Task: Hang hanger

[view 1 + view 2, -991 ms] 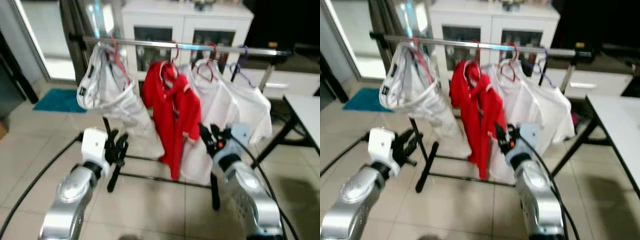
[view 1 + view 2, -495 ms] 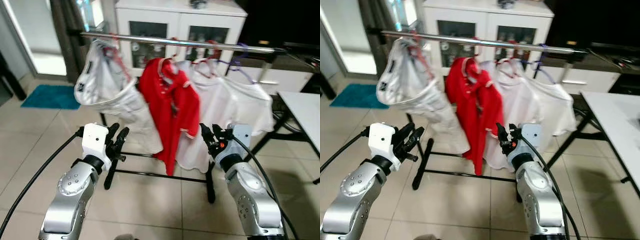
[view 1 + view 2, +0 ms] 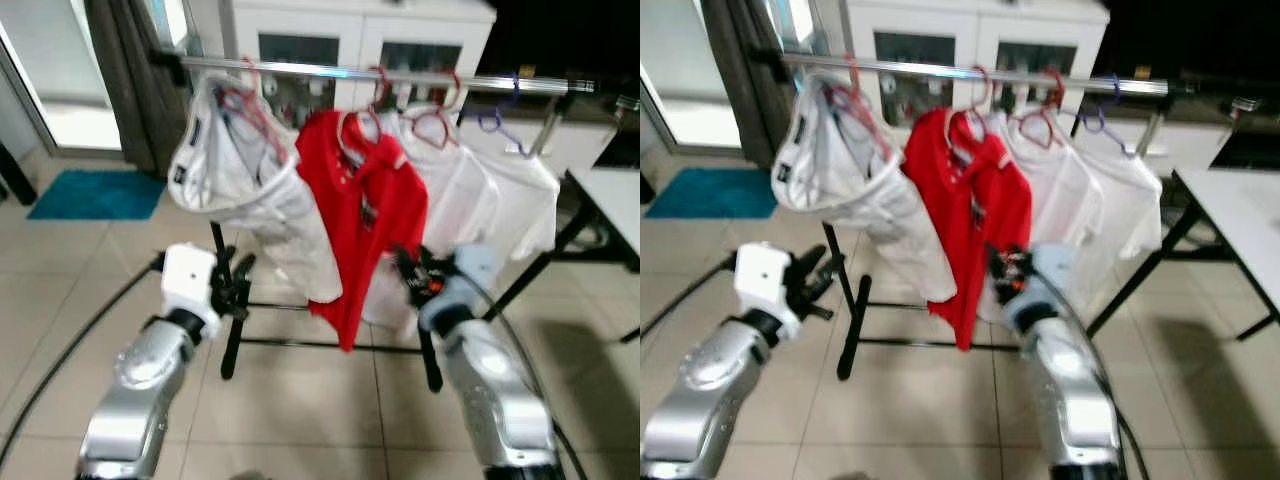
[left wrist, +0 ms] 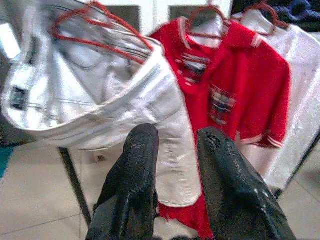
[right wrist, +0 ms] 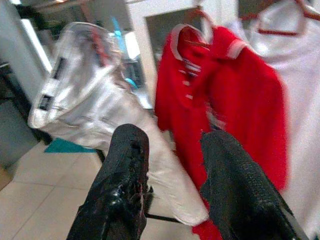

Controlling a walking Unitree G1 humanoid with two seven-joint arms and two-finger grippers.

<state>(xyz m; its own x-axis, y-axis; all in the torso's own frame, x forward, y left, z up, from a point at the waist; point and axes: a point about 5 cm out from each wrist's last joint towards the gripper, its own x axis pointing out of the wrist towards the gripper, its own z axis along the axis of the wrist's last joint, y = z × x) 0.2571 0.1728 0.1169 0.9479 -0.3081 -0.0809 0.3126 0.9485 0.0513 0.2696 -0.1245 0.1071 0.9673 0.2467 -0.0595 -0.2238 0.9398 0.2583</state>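
A red hanger (image 3: 243,108) carrying white trousers (image 3: 250,190) hangs near the left end of the metal rail (image 3: 400,78) of a clothes rack, beside a red polo shirt (image 3: 362,215) at the rail's middle and two white shirts (image 3: 470,200) toward its right end. The left gripper (image 3: 238,285) is raised below the trousers, apart from them, its two black fingers (image 4: 137,165) spread with nothing between. The right gripper (image 3: 408,275) is held just before the lower hem of the red polo shirt, fingers (image 5: 125,160) likewise parted and empty.
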